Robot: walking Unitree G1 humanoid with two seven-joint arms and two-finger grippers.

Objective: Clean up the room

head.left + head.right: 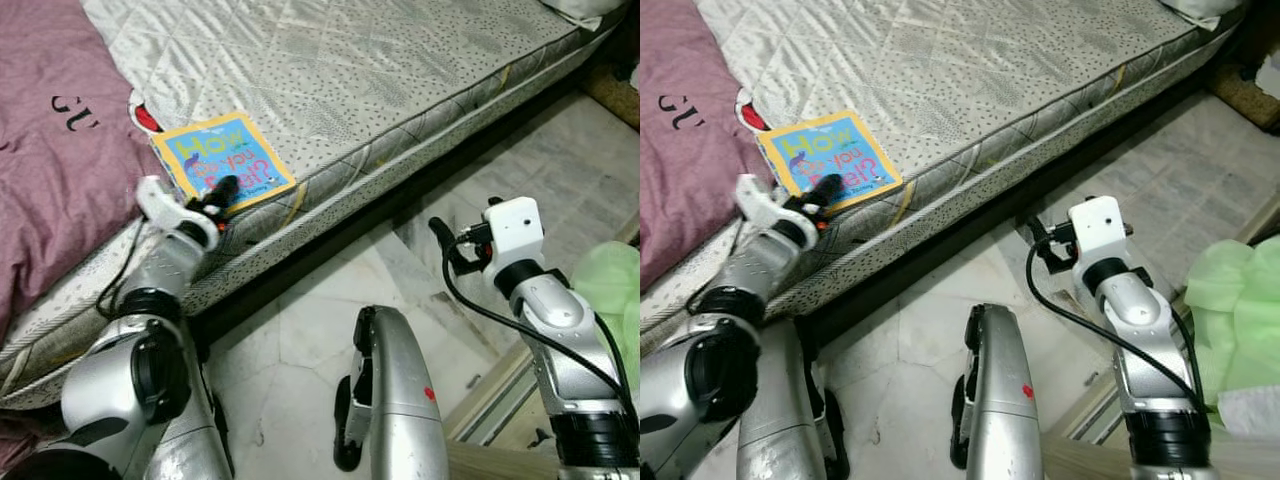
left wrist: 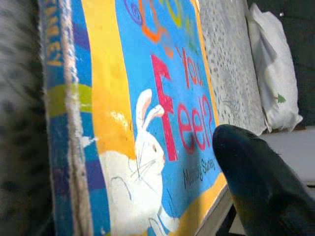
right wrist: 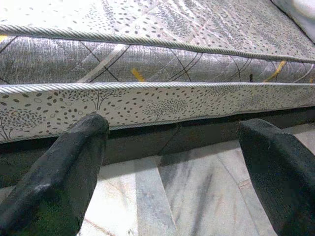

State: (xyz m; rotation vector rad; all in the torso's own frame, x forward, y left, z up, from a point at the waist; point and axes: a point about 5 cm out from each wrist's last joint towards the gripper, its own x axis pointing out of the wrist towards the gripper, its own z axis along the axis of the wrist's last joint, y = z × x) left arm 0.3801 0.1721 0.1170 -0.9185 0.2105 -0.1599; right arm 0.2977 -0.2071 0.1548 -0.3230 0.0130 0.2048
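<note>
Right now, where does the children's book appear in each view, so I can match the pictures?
Left eye view: book left of centre, near the mattress edge.
Right eye view: same book, further left.
Left wrist view: cover close-up, seen past one finger of the left tool.
Right wrist view: not in it.
Shared landmark: the mattress edge.

Both eye views are evenly and brightly lit, with soft light falling from above. The quilted mattress (image 1: pixel 380 70) has a pale sheen, almost washed out toward its far side. A deep shadow runs under the bed edge along the marble floor (image 1: pixel 300 330), which carries faint reflections. The head views are sharp, slightly bowed at the edges. In the left wrist view the book (image 2: pixel 147 123) is close and softly blurred, its black finger (image 2: pixel 256 187) out of focus. The right wrist view is clear, with glare on the mattress top.
</note>
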